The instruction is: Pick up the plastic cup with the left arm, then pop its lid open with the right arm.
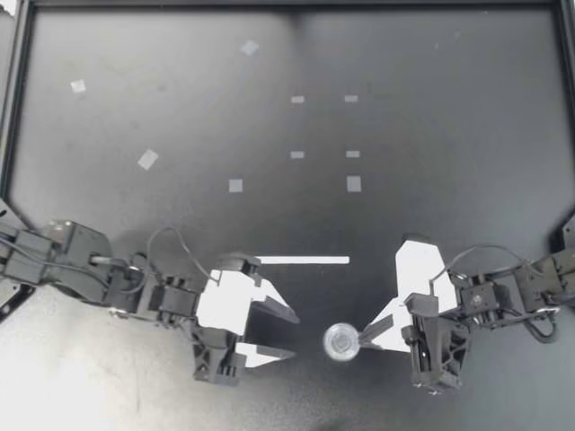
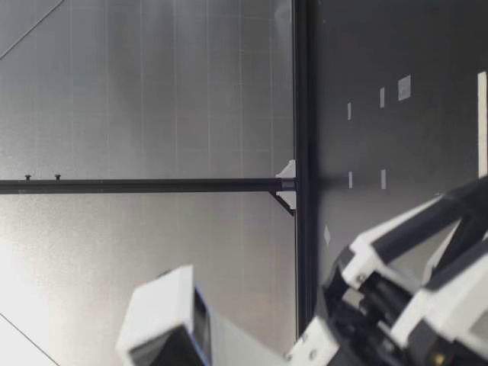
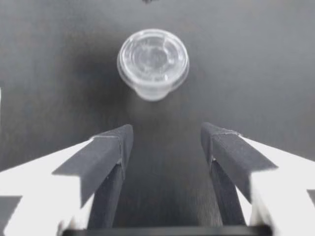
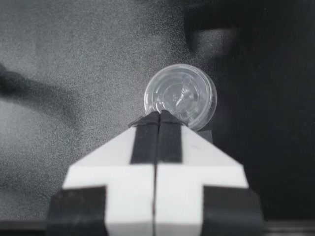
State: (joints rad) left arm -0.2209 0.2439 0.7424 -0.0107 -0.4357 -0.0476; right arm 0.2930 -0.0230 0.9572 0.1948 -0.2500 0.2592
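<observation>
A small clear cup with a lid (image 1: 342,342) stands on the dark table between my two grippers. My left gripper (image 1: 295,335) is open, a short way from the cup, with nothing between its fingers. The left wrist view has the cup (image 3: 153,63) ahead of the gripper (image 3: 167,140), clear of both black pads (image 3: 110,147). My right gripper (image 1: 362,339) is shut, its tips at the cup's other side. In the right wrist view the closed fingertips (image 4: 158,117) meet the rim of the cup (image 4: 182,93). They do not pinch the rim.
A long white strip (image 1: 301,260) lies on the table just beyond the left gripper. Small pale tape marks (image 1: 354,183) dot the far half. A black frame (image 1: 11,108) borders the table. Part of an arm (image 2: 381,305) fills the near corner of the low view.
</observation>
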